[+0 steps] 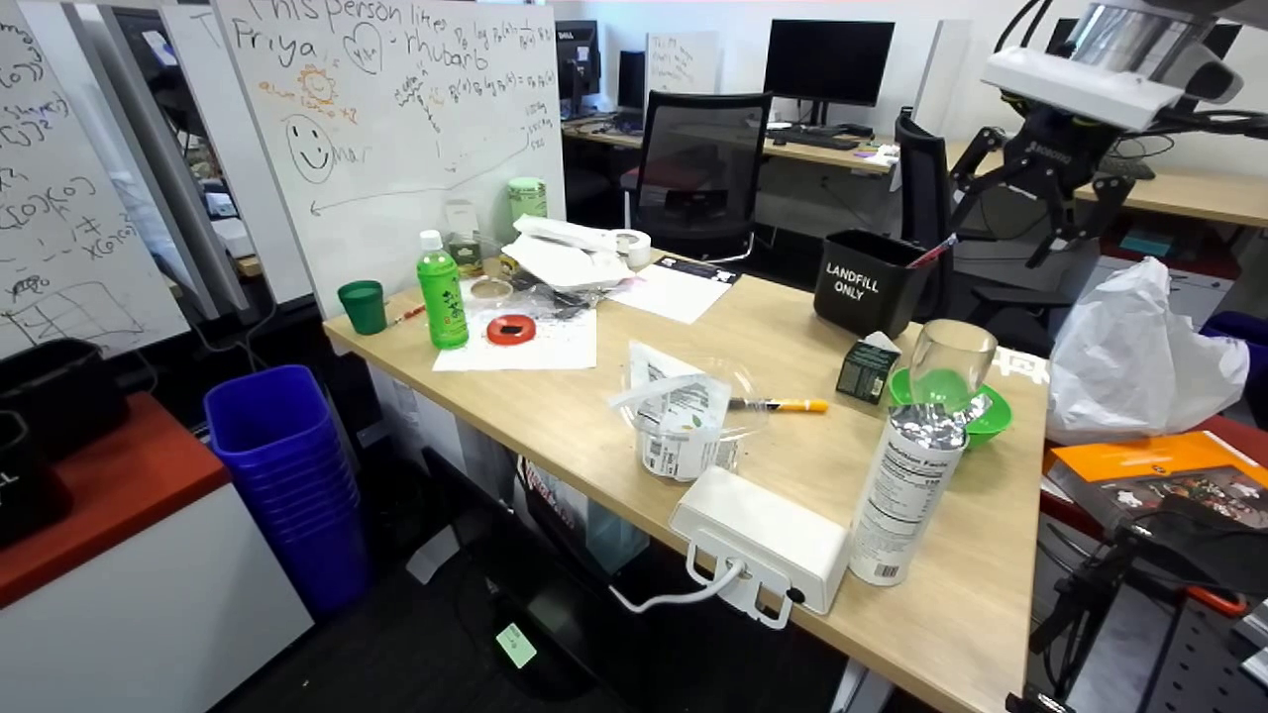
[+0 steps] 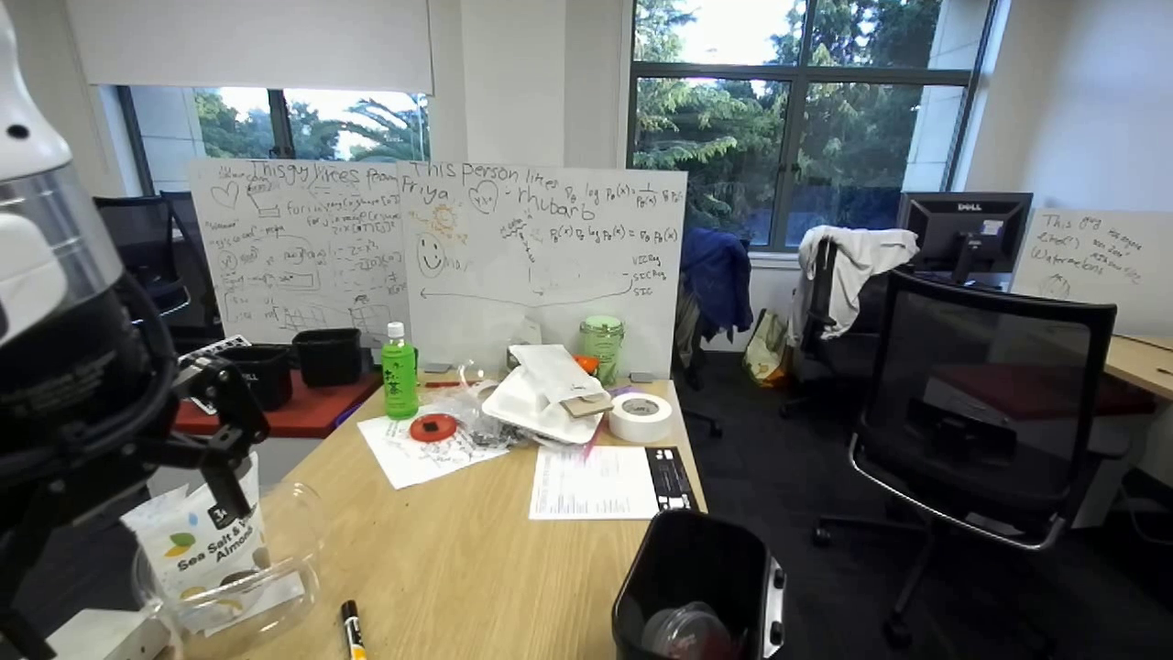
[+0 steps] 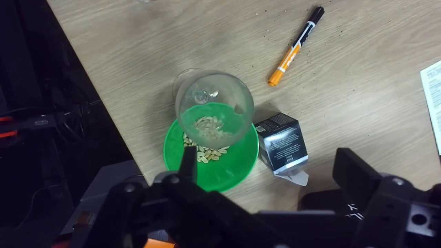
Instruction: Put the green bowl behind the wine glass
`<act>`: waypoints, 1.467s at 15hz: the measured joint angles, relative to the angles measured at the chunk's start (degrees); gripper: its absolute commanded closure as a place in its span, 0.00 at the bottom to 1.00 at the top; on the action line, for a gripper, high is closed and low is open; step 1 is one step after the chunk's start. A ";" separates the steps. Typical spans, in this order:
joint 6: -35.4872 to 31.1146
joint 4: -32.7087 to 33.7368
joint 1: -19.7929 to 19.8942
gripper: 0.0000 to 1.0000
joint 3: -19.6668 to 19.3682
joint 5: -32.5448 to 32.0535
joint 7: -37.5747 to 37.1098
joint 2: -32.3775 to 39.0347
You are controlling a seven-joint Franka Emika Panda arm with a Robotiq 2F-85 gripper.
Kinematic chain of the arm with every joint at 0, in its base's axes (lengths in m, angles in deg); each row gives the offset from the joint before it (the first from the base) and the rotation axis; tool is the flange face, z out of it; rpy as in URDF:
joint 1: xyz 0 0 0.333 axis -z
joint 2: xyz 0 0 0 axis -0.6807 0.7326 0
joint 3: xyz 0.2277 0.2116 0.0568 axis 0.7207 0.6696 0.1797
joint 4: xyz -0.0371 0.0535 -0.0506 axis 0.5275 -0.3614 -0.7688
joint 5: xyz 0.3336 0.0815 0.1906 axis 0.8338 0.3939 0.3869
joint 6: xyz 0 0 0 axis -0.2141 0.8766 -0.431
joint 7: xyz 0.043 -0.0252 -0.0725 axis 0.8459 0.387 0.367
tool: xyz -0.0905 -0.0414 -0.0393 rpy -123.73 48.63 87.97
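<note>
The green bowl (image 1: 994,421) sits near the table's edge, partly hidden behind the wine glass and a tall can in an exterior view. In the wrist view the bowl (image 3: 229,174) holds several pale nuts. The clear wine glass (image 1: 953,347) stands upright close beside it. In the wrist view the glass (image 3: 220,103) overlaps the bowl's far part, and its foot rests on the table. Bowl and glass are out of view in an exterior view. My gripper (image 1: 1001,243) is open and empty, above the table. In the wrist view the gripper (image 3: 267,156) has its left finger over the bowl.
A black box (image 3: 282,144) stands against the bowl's side. A black bin (image 1: 867,287) is behind it. A tall can (image 1: 901,505) stands in front of the bowl. A marker (image 3: 296,46) and a clear container (image 1: 684,436) lie further along the table.
</note>
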 measured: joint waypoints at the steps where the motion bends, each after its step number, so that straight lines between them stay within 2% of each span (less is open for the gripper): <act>1: 0.00 0.00 0.00 0.00 0.00 0.00 -0.07 -0.02; 5: 0.05 0.00 -0.21 0.00 -0.79 -0.05 -1.80 0.13; 11: -3.38 0.02 2.12 0.00 -6.01 -0.09 -13.31 3.86; 14: -9.75 0.06 3.38 0.00 -7.65 -1.94 -20.78 10.08; 17: -15.29 1.45 2.57 0.00 -8.47 -1.74 -26.28 18.04; 22: -18.37 7.16 -0.26 0.00 -10.00 3.16 -27.88 28.42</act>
